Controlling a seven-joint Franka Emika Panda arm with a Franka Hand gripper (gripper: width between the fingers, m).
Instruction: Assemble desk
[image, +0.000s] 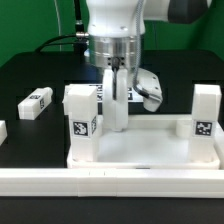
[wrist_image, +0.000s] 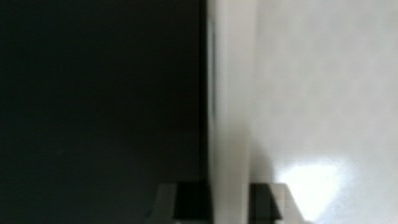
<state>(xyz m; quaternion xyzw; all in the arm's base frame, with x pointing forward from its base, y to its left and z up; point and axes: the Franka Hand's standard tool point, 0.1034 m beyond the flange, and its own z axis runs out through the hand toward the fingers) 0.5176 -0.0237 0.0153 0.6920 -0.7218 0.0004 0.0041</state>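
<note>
– Nearest the exterior camera, what do you have?

– You have a long white rail (image: 100, 186) lying across the front of the black table (image: 40, 70). Right behind it lies the tabletop (image: 145, 148), flat with its hollow side up, in the middle of the table.

– And the blocks on it?

– Two white blocks stand upright at its ends. You see a leg (image: 80, 122) on the exterior view's left and a second leg (image: 205, 113) on the exterior view's right. Each shows a square tag toward the camera.

– Where is your pincer?

– Between those two, at the tabletop's far edge. Your pincer (image: 119, 122) points straight down and is pressed together on a thin white rim. In the wrist view the fingertips (wrist_image: 185, 198) bracket that rim, with white tabletop on one side and dark table on the other.

– Farther back?

– A loose leg (image: 35, 102) lies on its side on the table, well apart toward the exterior view's left, with its tag up. Just behind the pincer sits a white-and-black piece (image: 150, 95). You cannot tell what it is from here.
</note>
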